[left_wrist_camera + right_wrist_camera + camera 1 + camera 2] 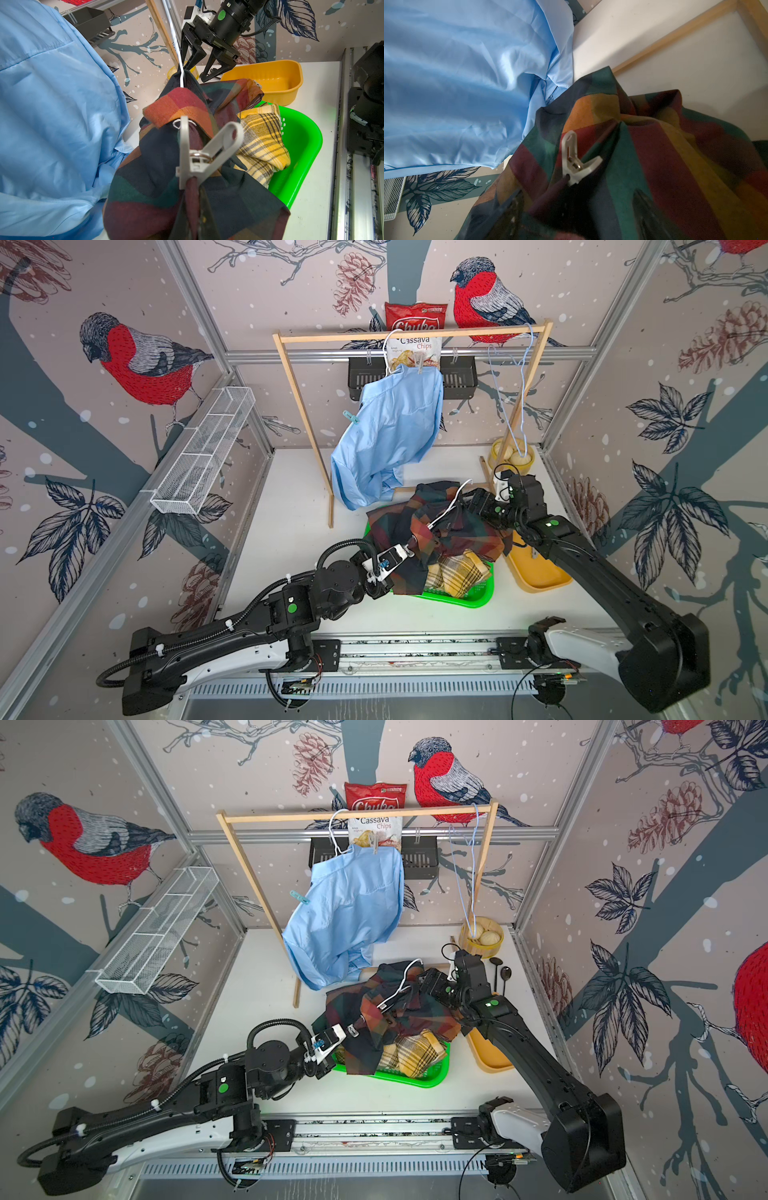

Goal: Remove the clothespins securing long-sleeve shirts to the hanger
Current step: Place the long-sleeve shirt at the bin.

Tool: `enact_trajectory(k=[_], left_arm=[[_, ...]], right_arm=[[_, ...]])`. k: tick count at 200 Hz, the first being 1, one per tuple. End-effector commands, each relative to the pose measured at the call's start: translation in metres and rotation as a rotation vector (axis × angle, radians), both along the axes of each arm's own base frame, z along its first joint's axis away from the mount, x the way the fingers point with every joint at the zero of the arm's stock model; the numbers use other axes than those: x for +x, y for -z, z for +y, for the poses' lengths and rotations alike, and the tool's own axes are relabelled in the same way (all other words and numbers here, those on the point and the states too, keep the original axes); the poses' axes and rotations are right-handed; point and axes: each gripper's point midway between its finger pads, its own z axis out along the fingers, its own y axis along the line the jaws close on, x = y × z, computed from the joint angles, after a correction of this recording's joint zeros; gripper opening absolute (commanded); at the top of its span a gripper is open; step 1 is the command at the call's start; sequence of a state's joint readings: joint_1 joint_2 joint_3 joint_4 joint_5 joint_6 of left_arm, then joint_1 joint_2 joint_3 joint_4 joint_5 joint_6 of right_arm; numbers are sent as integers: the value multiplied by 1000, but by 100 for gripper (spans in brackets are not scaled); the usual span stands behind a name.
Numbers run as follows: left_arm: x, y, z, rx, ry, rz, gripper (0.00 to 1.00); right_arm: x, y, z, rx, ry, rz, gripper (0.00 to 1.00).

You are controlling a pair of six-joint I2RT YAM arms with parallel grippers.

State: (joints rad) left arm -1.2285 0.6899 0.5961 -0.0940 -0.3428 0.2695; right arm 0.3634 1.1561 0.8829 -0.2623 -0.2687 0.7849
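Your left pincer point(409, 551) is clamped shut on a ridge of the dark plaid shirt point(453, 526), right below a whitish clothespin point(199, 154) that bites the same fabric, its two arms splayed apart. Your right pincer point(195, 73) stands wide open with nothing in it. It hovers over the far end of that shirt, just beside the wire of the white hanger point(175, 41) that runs out of the cloth. From the right wrist you see a whitish clip point(576, 164) on the plaid, ahead of the blurred fingertips; whether it is the same one cannot be told. The plaid shirt lies heaped over the green basket point(469, 599) on the surface point(291, 539), covering part of the yellow plaid flannel point(455, 572) inside it. The light blue shirt point(390, 435) hangs on its own hanger from the wooden rack point(332, 337), with a teal clothespin point(350, 417) on its edge and a pale clothespin point(421, 364) at the collar. A yellow tub point(540, 576) sits beside the basket.
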Motion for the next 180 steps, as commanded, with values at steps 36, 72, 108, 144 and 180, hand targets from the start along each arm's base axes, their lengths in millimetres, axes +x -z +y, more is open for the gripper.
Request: enact_trajectory(k=[36, 72, 108, 144, 180], left_arm=[[-10, 9, -7, 34, 2, -52, 0], [-13, 17, -11, 60, 0, -63, 0], [-17, 28, -19, 104, 13, -60, 0], [-19, 32, -23, 111, 20, -57, 0], [-20, 38, -25, 133, 19, -62, 0]], right_arm=[[14, 7, 3, 70, 1, 46, 77], [13, 17, -4, 72, -2, 100, 73], [13, 15, -8, 78, -6, 112, 69], [12, 17, -9, 77, -13, 117, 63], [13, 35, -11, 58, -13, 162, 57]])
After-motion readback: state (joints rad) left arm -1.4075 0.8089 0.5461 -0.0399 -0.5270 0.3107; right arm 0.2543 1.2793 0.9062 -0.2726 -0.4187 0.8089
